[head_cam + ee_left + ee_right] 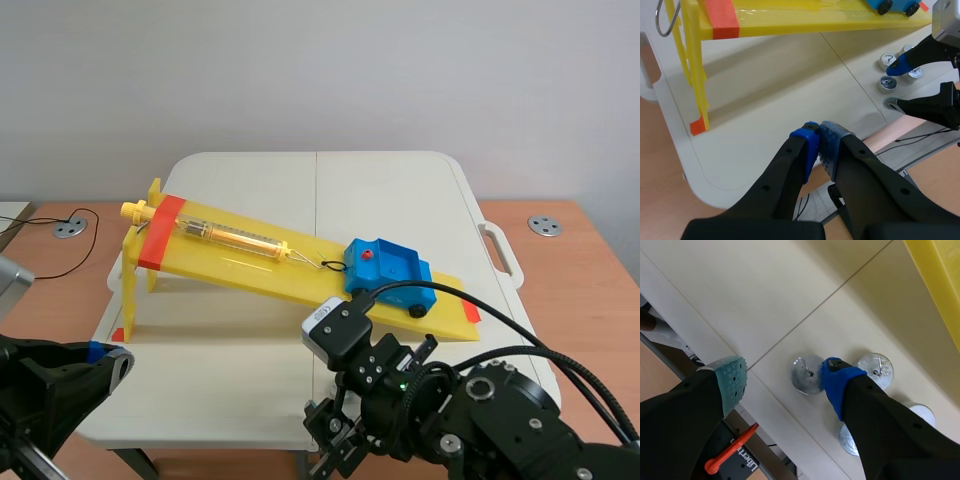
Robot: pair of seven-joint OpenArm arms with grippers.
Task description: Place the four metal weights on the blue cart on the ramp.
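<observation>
My right pincer [784, 382] is hanging partly open, empty, over the metal weights [802, 380]; my left pincer [819, 145] is sitting closed, empty. Blue cart [388, 272] is resting at 4 o'clock on the ramp [230, 265].

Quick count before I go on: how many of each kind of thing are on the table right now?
metal weights: 4
blue cart: 1
yellow ramp: 1
spring scale: 1
Total: 7
</observation>
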